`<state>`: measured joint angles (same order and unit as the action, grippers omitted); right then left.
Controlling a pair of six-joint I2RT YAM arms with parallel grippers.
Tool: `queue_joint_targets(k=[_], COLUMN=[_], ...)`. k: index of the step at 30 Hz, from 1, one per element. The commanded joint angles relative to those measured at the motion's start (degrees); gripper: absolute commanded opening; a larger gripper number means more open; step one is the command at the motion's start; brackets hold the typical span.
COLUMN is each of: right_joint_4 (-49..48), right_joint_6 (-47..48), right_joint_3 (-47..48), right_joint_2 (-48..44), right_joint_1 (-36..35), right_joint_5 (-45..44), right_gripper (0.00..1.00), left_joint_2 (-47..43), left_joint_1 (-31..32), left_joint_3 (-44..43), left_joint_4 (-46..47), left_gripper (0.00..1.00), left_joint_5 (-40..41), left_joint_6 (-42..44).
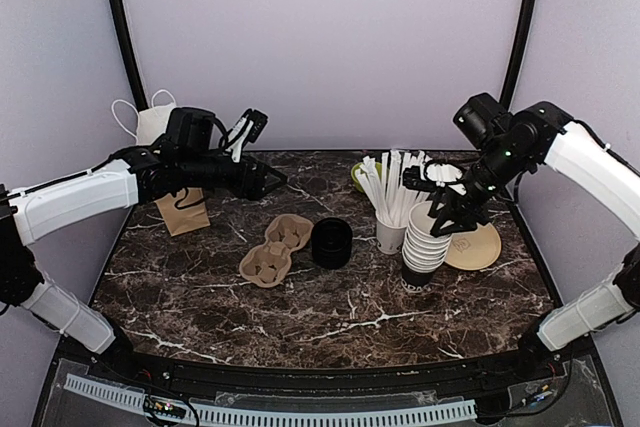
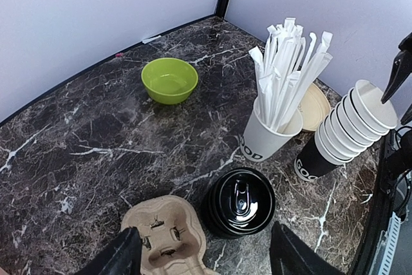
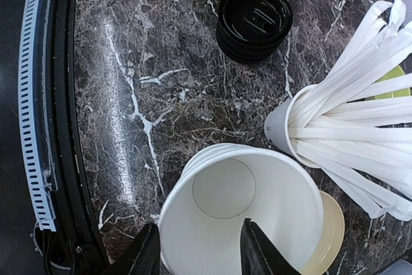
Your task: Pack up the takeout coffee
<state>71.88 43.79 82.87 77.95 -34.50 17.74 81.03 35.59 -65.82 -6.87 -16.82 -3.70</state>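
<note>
Right gripper jaws half apart astride rim of nested cup stack; left gripper wide, empty, 10 o'clock from lid stack.

The top cup rides on a leaning stack of cups just right of the straw cup. It is white inside, and its round mouth is open and tipped. The bottom cup is black with white letters. The black lids lie stacked flat, just left of the straw cup.
</note>
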Motion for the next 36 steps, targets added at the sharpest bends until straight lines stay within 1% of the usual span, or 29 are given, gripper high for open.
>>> queue_joint_targets(k=[1,4,6,11,14,15,19,23,28,32,36], right_joint_4=[1.17,1.05,0.29,-0.11,-0.38,-0.56,-1.33,-2.65,-3.88,-4.70,-5.37], right_joint_6=[-0.77,-0.64,-0.99,-1.16,-1.34,-1.38,-1.76,-1.94,-1.94,-2.11,-2.39], right_joint_3=[1.88,0.30,-1.11,-3.83,-5.06,-5.36,-5.35,-5.09,-4.86,-5.37,-3.88], right_joint_2=[-1.77,-2.23,-2.70,-2.87,-2.90,-2.97,-3.69,-5.01,-6.81,-7.41,-8.72], right_joint_1=[-0.47,-0.48,-0.48,-0.56,-0.82,-0.91,-0.92,-0.92,-0.92,-0.95,-1.07], right_joint_5=[3.54,3.65,2.09,1.41,0.75,0.39,0.14,-0.04,-0.67,-1.08,-1.50], right_gripper=[0.44,0.47,0.48,0.46,0.42,0.41,0.26,0.13,0.00,0.00,0.00], left_joint_2=[-1.30,-1.31,-1.36,-1.32,-1.20,-1.18,-1.25,-1.02,0.12,1.75,2.94], left_joint_1=[0.42,0.61,0.78,1.33,1.49,1.49,1.79,2.10,3.03,3.85,4.38], left_joint_3=[1.17,1.34,1.58,2.30,2.61,2.66,2.72,2.87,2.94,1.75,1.20], left_joint_4=[1.02,1.38,1.68,2.27,2.39,2.35,2.30,2.40,2.73,2.10,2.44], left_gripper=[0.70,0.70,0.70,0.70,0.70,0.70,0.70,0.69,0.69,0.68,0.68], left_joint_5=[0.55,0.66,0.68,0.84,0.93,0.92,1.16,1.34,1.16,0.83,0.77], left_joint_6=[-0.75,-1.20,-1.46,-1.86,-1.94,-1.95,-1.96,-1.99,-2.18,-1.80,-1.76])
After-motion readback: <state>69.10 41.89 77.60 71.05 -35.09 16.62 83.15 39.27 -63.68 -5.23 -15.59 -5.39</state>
